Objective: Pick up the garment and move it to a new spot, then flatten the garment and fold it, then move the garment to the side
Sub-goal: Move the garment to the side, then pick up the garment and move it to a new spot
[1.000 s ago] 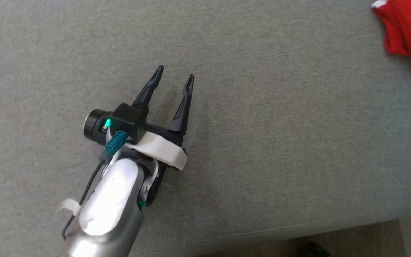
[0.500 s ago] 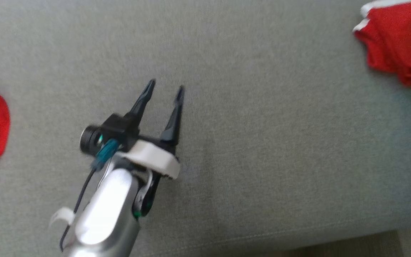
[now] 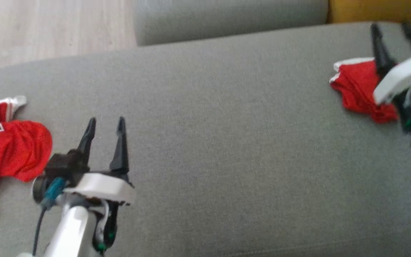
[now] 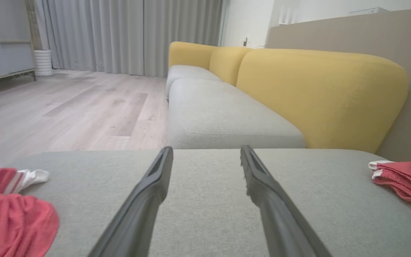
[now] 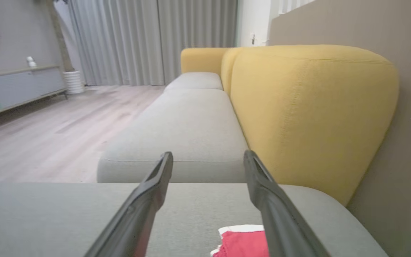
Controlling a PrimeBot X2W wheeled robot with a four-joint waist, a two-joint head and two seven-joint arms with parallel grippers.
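Both the left gripper (image 3: 106, 121) and right gripper (image 3: 390, 28) are empty, fingers moderately spread. At nine o'clock from the left one, a crumpled red jersey (image 3: 13, 150) lies on the grey sofa seat (image 3: 227, 125): light, limp, likely slippery, best pinched at a raised fold.

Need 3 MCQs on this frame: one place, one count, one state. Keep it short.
1. The right pincer is: A over the floor; B by the right garment; C at the curtains.
2. Red garments on the cushion: A one; B two; C three.
3. The left pincer is: A open, empty; B shut on cloth; C shut, empty.

Answers: B, its fingers stand at that garment's edge. B, the left garment makes the second. A, fingers apart with bare cushion between.
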